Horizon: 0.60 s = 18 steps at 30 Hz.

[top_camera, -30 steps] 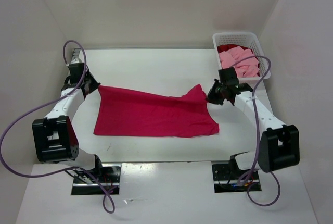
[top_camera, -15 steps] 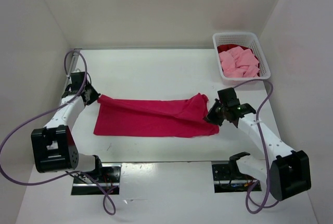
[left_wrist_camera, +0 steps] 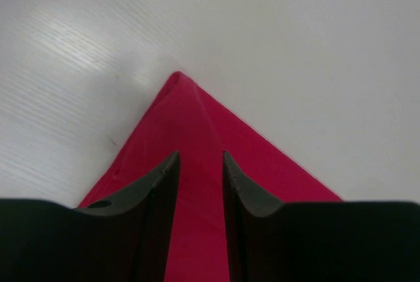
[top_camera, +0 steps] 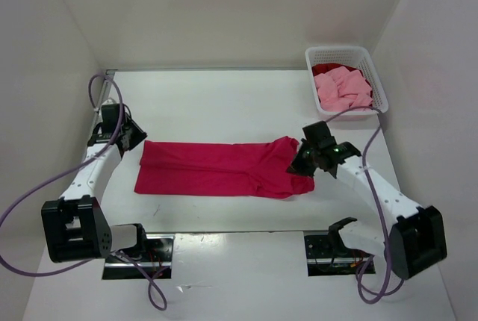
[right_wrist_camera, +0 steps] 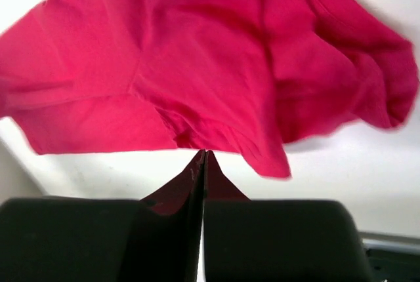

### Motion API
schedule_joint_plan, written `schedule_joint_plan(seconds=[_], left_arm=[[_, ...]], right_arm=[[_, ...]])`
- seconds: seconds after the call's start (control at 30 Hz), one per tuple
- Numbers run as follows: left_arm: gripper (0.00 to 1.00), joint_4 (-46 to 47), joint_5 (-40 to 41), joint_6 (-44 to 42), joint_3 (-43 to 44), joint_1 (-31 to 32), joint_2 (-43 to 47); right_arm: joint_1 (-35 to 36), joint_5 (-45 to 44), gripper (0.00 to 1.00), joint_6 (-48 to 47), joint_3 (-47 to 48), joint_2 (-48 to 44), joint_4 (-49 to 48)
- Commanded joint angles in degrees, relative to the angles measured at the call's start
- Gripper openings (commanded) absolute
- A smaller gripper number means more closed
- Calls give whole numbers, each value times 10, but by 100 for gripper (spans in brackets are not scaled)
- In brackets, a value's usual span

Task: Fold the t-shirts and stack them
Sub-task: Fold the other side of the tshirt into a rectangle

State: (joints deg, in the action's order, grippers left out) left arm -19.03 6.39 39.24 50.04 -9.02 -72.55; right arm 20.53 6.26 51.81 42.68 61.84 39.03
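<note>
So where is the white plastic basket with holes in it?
In the top view, the white plastic lattice basket sits at the far right corner of the table, beyond the right gripper, holding a light pink cloth shirt.

The white arms (top_camera: 93, 168) have black joints, dark jaws, purple cables (top_camera: 92, 91).

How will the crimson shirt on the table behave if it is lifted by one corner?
Probably floppy: the crimson t-shirt sags and bunches in folds near the right gripper, whose closed jaws are above it. Likely light, since the cloth looks thin. It would drape, not keep shape.
</note>
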Motion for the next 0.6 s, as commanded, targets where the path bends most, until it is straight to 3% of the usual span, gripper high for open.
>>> schedule_joint_plan(seconds=[0.0, 0.13, 0.23, 0.37, 0.57], left_arm=[[39, 48, -48, -4, 7, 53, 0], [39, 77, -79, 14, -22, 80, -21], [39, 87, -90, 14, -40, 80, -48], [39, 108, -139, 22, -51, 56, -90], [41, 128, -158, 40, -31, 45, -131]], right_arm=[[55, -42, 0, -29, 64, 81, -51], [106, -83, 0, -51, 122, 201, -92], [79, -110, 5, -58, 130, 244, -126], [22, -133, 29, -87, 161, 272, -128], [-26, -157, 37, -116, 169, 253, -129]])
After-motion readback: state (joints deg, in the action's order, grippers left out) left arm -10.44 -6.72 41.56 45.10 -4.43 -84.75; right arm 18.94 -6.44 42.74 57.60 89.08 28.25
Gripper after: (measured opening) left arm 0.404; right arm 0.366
